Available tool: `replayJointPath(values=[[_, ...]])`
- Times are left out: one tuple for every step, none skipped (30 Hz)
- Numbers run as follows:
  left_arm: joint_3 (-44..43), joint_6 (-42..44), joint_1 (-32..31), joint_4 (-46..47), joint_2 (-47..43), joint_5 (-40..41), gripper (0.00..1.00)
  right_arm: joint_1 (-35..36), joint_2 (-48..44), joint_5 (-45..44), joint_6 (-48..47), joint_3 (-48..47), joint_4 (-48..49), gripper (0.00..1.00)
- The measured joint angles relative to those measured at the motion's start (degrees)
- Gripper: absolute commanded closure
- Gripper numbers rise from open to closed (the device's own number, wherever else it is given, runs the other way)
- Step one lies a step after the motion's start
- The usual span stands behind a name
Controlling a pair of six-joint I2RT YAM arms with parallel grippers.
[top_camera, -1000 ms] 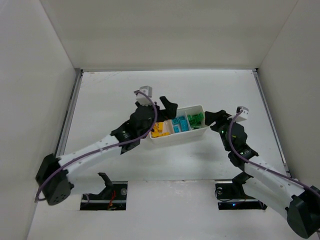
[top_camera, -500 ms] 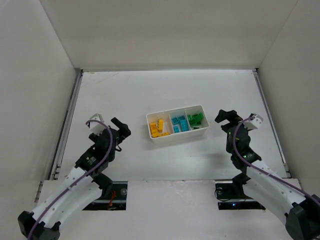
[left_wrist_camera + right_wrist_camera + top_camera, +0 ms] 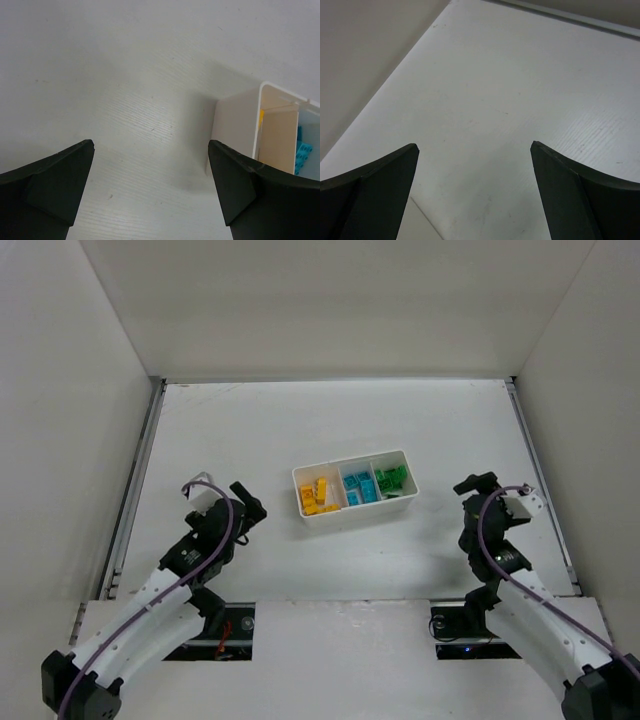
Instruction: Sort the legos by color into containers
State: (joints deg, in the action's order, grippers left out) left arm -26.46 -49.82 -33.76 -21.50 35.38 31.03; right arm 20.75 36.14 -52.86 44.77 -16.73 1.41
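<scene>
I work over a flat white matte tabletop (image 3: 250,430). 3 plain off-white wall panels (image 3: 330,300) enclose its left, right and far edges. A thin grey metal strip (image 3: 135,480) lines its left edge. The light is even.

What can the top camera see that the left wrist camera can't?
Only the top camera shows the right tool, the green legos and all three compartments of the tray. Only the left wrist camera shows the left tool up close, its fingers spread wide over bare table, facing the tray's end wall. Both show the tray, some cyan legos and a bit of the orange-yellow legos.
</scene>
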Motion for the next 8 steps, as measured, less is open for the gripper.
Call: replayJointPath(values=[[0.17,0.09,0.0,0.7,0.07,-0.26,0.0,-0.26,0.26,-0.09,0.22,-0.09,-0.63,0.0],[0.24,0.22,0.0,1.2,0.09,-0.52,0.0,-0.48,0.5,-0.09,0.39,-0.33,-1.51,0.0],[0.24,0.33,0.0,1.7,0.09,-0.7,0.0,-0.48,0.87,-0.02,0.61,-0.74,-2.58,0.0],[0.24,0.46,0.02,2.27,0.11,-0.87,0.0,-0.48,1.22,0.17,1.14,-1.22,-3.72,0.0],[0.24,0.61,0.09,2.78,0.39,-1.01,0.0,-0.42,1.46,0.35,1.86,-1.81,-4.92,0.0],[0.2,0.74,0.13,3.02,0.85,-1.05,0.0,-0.33,1.81,0.59,2.82,-2.45,-5.95,0.0],[0.04,0.94,0.31,3.08,1.7,-1.09,0.0,-0.17,2.49,0.74,3.74,-3.26,-6.78,0.0],[-0.52,1.27,0.66,2.8,2.89,-1.29,0.0,0.0,3.48,1.05,4.68,-4.33,-7.69,0.0]])
